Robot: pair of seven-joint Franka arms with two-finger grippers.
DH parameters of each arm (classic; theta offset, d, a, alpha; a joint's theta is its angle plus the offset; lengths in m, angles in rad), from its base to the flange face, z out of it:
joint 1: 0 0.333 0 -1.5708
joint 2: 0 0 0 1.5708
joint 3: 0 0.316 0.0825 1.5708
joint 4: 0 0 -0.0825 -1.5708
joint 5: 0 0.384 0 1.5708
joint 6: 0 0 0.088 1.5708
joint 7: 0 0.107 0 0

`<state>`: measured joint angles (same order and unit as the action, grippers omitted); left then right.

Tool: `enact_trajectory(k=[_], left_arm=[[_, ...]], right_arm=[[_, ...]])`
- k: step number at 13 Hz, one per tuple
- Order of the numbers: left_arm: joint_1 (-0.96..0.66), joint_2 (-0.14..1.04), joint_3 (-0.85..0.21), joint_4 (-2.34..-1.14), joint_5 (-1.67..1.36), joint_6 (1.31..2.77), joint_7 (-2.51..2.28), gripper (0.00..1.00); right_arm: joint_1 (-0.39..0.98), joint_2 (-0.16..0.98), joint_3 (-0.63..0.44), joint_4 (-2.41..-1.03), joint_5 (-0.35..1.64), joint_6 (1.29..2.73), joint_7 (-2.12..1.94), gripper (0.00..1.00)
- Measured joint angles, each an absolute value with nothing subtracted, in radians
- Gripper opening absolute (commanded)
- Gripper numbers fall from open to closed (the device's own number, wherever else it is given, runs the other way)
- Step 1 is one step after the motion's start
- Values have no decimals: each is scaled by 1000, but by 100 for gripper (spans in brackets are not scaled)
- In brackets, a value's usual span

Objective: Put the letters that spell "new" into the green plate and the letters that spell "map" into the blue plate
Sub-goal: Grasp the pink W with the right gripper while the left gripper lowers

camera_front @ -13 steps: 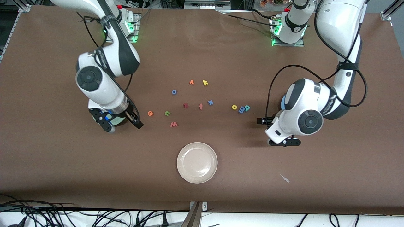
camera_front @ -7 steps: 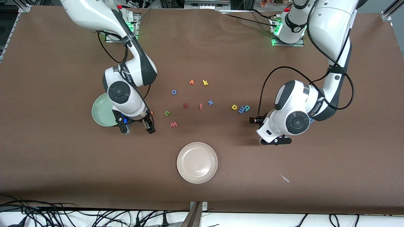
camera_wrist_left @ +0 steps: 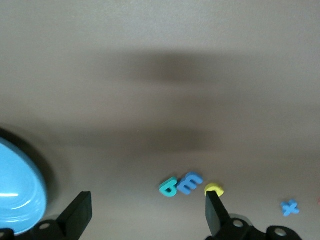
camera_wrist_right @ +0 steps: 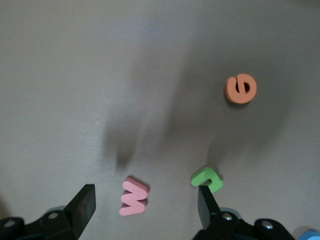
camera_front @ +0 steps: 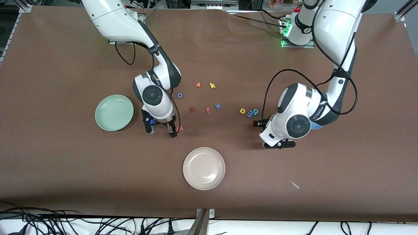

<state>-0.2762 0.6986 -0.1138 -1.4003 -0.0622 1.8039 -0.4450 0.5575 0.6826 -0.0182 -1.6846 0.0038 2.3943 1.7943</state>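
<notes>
In the right wrist view the salmon w (camera_wrist_right: pixel 133 196) lies between the open fingers of my right gripper (camera_wrist_right: pixel 145 199). The green n (camera_wrist_right: pixel 207 179) sits by one fingertip, and the orange e (camera_wrist_right: pixel 240 89) lies a little farther off. From the front, the right gripper (camera_front: pixel 160 131) hovers low beside the green plate (camera_front: pixel 114 112); only part of the w (camera_front: pixel 180 129) shows, and the arm hides e and n. The yellow letter (camera_front: pixel 242 111), the m (camera_front: pixel 250 113) and the teal letter (camera_front: pixel 255 111) lie together. My left gripper (camera_front: pixel 266 134) is open next to them. The blue plate (camera_front: pixel 316 125) peeks out under the left arm.
A beige plate (camera_front: pixel 204 168) sits nearer the front camera than the letters. Loose o (camera_front: pixel 180 95), k (camera_front: pixel 212 86), an orange letter (camera_front: pixel 198 85), z (camera_front: pixel 192 109), f (camera_front: pixel 207 110) and x (camera_front: pixel 217 106) are scattered mid-table. A white scrap (camera_front: pixel 295 184) lies near the front edge.
My right arm swung from over the green plate toward the letters and now straddles the w, uncovering the plate. The left arm edged toward the m group.
</notes>
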Motion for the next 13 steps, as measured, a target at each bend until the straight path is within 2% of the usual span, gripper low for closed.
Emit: enact_trajectory(k=[4,7,8,9,12,13], left_arm=[[-291,731,-114,-1455,-82,1903,-520,99],[-293,735,-116,-1539,-82,1951,-502,97],[-293,735,-121,-1556,-82,1954,-489,97],[-293,735,-127,-1571,-82,1964,-483,96],[-293,724,-142,-1628,-82,2041,-481,96],[-293,713,-149,-1662,-82,2082,-481,96]], right_arm=[[572,727,-18,-1652,4,2399,1826,86],[583,752,-18,-1623,4,2408,1845,65],[585,757,-18,-1621,4,2408,1850,61],[587,763,-18,-1621,4,2411,1855,52],[589,769,-19,-1609,4,2417,1867,14],[589,769,-19,-1607,4,2417,1868,12]])
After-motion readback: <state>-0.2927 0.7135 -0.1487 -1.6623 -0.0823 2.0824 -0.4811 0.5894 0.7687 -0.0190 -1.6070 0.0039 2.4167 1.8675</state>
